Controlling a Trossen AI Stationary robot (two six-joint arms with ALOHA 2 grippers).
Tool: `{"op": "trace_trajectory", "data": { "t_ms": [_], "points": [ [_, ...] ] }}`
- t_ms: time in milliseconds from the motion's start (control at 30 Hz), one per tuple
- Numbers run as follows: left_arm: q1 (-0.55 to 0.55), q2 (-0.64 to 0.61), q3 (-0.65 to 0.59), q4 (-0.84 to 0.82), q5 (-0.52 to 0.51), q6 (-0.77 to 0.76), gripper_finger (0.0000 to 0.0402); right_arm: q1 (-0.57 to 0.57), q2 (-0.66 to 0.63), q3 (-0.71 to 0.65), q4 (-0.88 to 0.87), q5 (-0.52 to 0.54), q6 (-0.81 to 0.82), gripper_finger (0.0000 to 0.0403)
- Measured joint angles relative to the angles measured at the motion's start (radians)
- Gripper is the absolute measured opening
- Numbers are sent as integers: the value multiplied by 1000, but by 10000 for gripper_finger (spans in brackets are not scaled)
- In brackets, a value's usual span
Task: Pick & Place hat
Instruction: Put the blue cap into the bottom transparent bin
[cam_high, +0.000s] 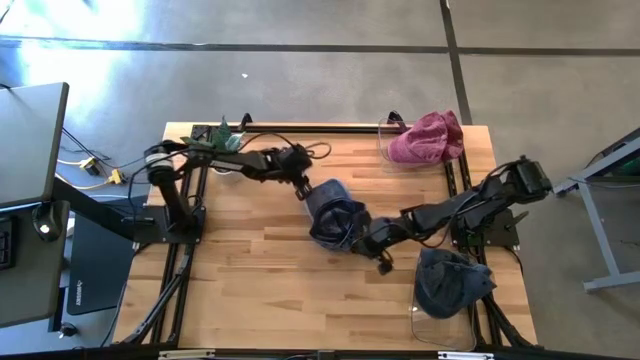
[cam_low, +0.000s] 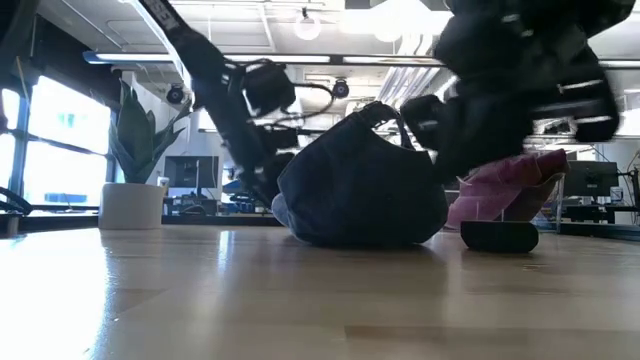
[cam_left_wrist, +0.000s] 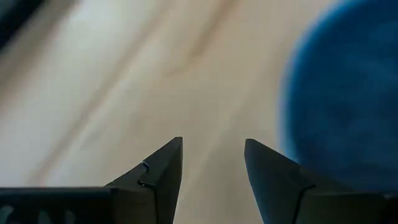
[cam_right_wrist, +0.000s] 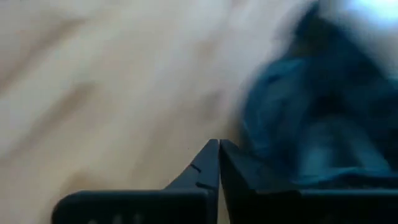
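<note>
Lying between both grippers, blue hat (cam_high: 335, 224)

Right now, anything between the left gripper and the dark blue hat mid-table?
Nothing visible. The left gripper is open over bare table, with the dark blue hat right beside it and no object between them.

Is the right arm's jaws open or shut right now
Shut. In the right wrist view the right gripper has its jaws pressed together with nothing between them, beside the dark blue hat on the wooden table.
</note>
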Motion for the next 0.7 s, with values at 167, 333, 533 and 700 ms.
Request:
{"op": "trace_trajectory", "data": {
  "t_ms": [167,333,533,700],
  "points": [
    [-32,68,2,90,171,80,169,-1,9,32,41,298,76,8],
    [-100,75,2,144,208,148,169,-60,17,35,38,299,160,7],
    [-167,75,21,179,221,200,169,-134,87,36,71,279,185,6],
    [-206,75,81,122,203,217,169,-180,158,35,95,190,190,8]
  ]
}}
